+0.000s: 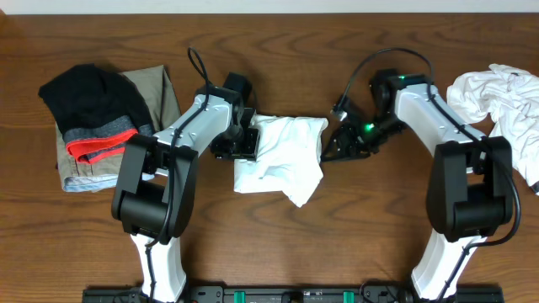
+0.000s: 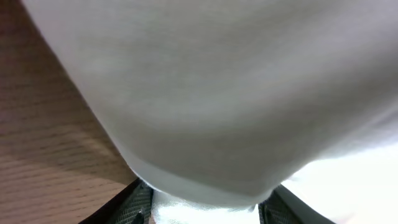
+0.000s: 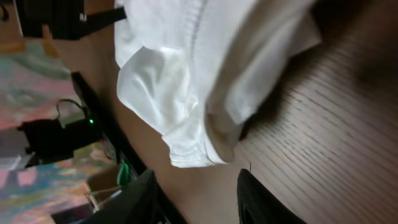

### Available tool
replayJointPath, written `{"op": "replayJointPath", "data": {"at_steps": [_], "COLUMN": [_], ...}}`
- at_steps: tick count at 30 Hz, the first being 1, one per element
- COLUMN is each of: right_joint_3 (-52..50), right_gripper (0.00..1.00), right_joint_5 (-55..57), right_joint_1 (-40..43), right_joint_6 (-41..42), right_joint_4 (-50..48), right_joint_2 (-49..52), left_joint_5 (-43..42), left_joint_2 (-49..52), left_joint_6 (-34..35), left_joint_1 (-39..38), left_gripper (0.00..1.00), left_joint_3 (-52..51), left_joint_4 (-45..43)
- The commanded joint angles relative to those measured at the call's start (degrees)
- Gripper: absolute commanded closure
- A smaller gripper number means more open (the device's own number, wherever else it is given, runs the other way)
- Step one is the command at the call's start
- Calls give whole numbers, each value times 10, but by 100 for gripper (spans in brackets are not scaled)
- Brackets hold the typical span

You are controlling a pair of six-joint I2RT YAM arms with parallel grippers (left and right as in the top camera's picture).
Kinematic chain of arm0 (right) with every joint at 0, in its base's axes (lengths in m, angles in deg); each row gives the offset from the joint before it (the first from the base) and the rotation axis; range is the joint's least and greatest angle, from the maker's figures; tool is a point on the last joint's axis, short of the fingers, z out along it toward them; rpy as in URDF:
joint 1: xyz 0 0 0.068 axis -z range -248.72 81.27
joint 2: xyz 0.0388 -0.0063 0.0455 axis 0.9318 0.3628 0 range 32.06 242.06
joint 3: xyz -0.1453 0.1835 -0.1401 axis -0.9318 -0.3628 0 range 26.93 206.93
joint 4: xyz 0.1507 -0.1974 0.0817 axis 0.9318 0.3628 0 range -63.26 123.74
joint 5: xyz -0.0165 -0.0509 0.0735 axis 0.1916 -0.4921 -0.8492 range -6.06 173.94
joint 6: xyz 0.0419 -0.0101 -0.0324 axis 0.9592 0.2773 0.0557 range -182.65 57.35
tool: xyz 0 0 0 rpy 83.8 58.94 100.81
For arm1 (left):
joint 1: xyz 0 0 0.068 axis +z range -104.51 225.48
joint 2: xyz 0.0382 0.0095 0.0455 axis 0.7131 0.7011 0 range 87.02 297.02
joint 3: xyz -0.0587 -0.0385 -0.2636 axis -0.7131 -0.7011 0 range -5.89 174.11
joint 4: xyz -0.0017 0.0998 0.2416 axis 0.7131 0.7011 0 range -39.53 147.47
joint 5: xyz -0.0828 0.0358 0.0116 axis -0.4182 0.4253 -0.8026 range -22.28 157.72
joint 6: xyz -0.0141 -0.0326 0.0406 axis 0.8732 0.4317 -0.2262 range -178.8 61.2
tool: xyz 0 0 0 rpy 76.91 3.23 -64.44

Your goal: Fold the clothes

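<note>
A white garment lies partly folded in the middle of the table, a flap trailing toward the front. My left gripper is at its left edge. In the left wrist view a thick fold of the white garment fills the gap of the left gripper, touching both fingers. At the garment's right edge my right gripper stands open. In the right wrist view the garment's hem lies just beyond the right gripper, with only bare table between its fingers.
A stack at the left holds a black piece, a grey piece with red trim and khaki cloth. A crumpled heap of white clothes sits at the right edge. The wooden table shows in front.
</note>
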Motion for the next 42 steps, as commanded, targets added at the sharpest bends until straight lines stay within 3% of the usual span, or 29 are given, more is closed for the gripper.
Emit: {"op": "replayJointPath", "data": {"at_steps": [1, 3, 17, 19, 22, 23, 40, 42], "right_joint_3": [-7, -9, -45, -57, -64, -64, 8, 8], "right_gripper": [57, 51, 50, 56, 98, 99, 92, 87], "right_joint_5": [22, 43, 137, 137, 136, 136, 159, 188], "right_joint_1": [-20, -31, -97, -102, -106, -106, -20, -24], "right_joint_6": [-18, -15, 60, 75, 95, 102, 93, 94], "right_joint_4": [-6, -11, -104, -124, -148, -154, -164, -165], "right_joint_2": [-8, -8, -7, -7, -7, -7, -7, -7], "left_joint_5": [-13, -13, -13, -13, -13, -13, -13, -13], "left_joint_2": [33, 33, 33, 33, 33, 33, 33, 33], "left_joint_6": [-10, -10, -10, -10, -10, -10, -10, -10], "left_joint_1": [-4, -4, -4, -4, -4, -4, -4, -4], "left_gripper": [46, 46, 45, 45, 45, 45, 45, 45], "left_joint_3": [-22, -22, -22, -22, -22, -22, -22, -22], "left_joint_4": [4, 4, 4, 4, 4, 4, 3, 3]}}
